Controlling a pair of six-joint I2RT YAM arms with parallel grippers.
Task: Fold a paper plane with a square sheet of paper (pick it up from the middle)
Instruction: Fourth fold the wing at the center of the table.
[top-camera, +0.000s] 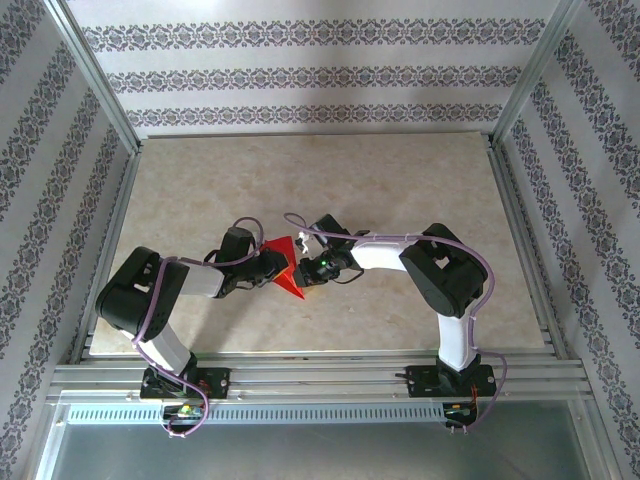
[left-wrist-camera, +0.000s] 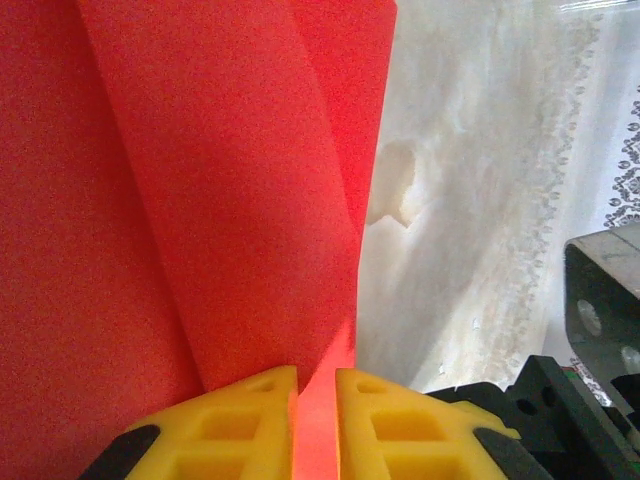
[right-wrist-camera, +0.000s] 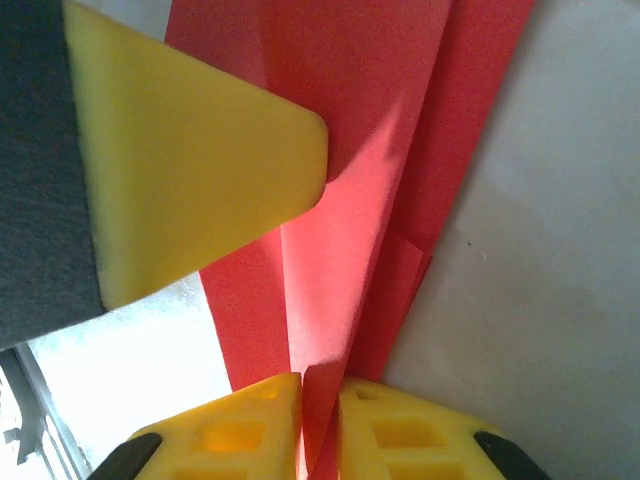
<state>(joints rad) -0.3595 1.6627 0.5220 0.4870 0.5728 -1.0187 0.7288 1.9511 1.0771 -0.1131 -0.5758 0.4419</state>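
Pinching the thin, bright red, part-folded paper sheet (top-camera: 287, 262) in both the left gripper (left-wrist-camera: 316, 420) and the right gripper (right-wrist-camera: 320, 420), just below centre frame (mid-fold, likely); needing next an aligned, pressed crease.

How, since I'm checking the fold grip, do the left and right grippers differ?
The left gripper reaches the red paper from the left, the right gripper from the right. Ahead of the left's fingers the paper spreads wide; ahead of the right's it is a narrower layered band. Both are part open around it.

Left arm (top-camera: 140, 295), right arm (top-camera: 440, 275): black-white links, purple cables (top-camera: 487, 270), yellow fingers (left-wrist-camera: 245, 420)
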